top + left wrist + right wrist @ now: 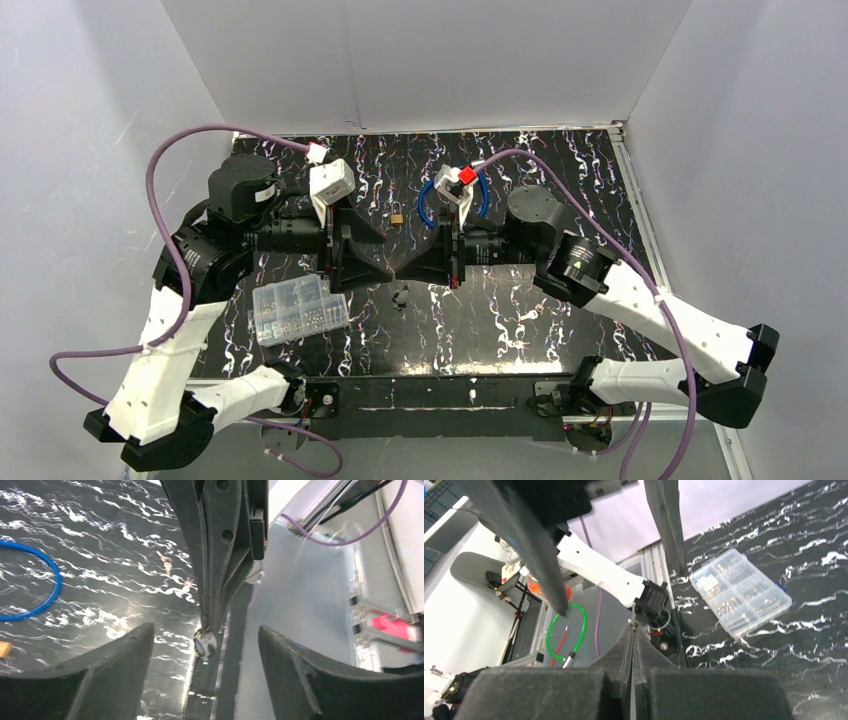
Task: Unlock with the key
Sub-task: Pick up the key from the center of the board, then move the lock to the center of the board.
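Tightly pressed together, the right claw point(633, 630) pinches the key point(205, 645) at its tips, just ahead of the spread left claw point(203, 632). The padlock point(398, 217) lies on the worktop point(520, 320) near both tips, on their far side.

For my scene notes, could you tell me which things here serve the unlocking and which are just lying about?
Job in hand: key, pinched in the shut right gripper; small padlock.

Lying about: blue ring; clear parts box; small metal pieces.
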`<move>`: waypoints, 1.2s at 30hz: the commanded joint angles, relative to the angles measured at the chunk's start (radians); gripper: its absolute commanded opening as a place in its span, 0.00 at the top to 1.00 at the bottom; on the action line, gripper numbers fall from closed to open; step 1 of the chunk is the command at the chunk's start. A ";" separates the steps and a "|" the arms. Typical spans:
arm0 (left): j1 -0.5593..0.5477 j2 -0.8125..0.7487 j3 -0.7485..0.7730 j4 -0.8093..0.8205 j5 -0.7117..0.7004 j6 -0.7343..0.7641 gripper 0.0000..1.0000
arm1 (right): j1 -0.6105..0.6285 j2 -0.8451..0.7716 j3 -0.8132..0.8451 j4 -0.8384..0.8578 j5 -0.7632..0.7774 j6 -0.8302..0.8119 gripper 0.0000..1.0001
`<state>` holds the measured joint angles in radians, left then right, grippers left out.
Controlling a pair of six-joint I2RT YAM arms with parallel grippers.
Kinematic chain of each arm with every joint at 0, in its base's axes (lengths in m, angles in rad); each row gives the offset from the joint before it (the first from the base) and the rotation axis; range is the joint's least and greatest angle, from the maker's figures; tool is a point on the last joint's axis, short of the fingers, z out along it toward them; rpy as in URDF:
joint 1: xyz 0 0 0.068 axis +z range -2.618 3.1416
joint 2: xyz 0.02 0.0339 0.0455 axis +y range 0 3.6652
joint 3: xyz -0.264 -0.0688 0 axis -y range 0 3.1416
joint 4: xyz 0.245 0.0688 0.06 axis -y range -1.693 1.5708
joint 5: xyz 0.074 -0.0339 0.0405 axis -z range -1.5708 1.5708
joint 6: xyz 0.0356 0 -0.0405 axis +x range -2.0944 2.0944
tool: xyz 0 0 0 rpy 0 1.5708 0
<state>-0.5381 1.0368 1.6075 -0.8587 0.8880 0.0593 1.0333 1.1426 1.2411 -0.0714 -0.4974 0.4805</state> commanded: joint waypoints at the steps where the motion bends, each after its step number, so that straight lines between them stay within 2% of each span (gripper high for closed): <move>1: 0.000 -0.008 0.075 0.021 -0.037 -0.024 0.09 | -0.006 -0.093 -0.019 -0.071 -0.014 -0.053 0.99; 3: 0.001 -0.010 0.082 0.012 -0.044 -0.003 0.03 | -0.007 -0.130 -0.022 -0.121 -0.032 -0.073 0.99; 9: 0.001 -0.021 0.057 -0.002 -0.114 0.097 0.02 | -0.011 -0.199 -0.021 -0.245 -0.085 -0.115 0.99; 14: 0.005 -0.029 -0.072 0.059 -0.207 0.182 0.02 | -0.018 -0.232 -0.003 -0.296 -0.120 -0.132 0.99; 24: 0.072 0.072 -0.251 0.203 -0.191 0.241 0.02 | -0.035 -0.244 0.051 -0.364 -0.164 -0.176 0.99; 28: 0.120 0.160 -0.313 0.241 -0.155 0.275 0.02 | -0.053 -0.246 0.075 -0.395 -0.173 -0.208 0.99; 32: 0.181 0.313 -0.321 0.303 -0.203 0.266 0.02 | -0.089 -0.246 0.087 -0.406 -0.195 -0.217 0.99; 36: 0.224 0.500 -0.286 0.377 -0.314 0.235 0.02 | -0.129 -0.242 0.088 -0.403 -0.220 -0.211 0.99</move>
<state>-0.3555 1.4094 1.2955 -0.5606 0.6637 0.3048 0.9379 0.9105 1.2863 -0.4786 -0.6716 0.2833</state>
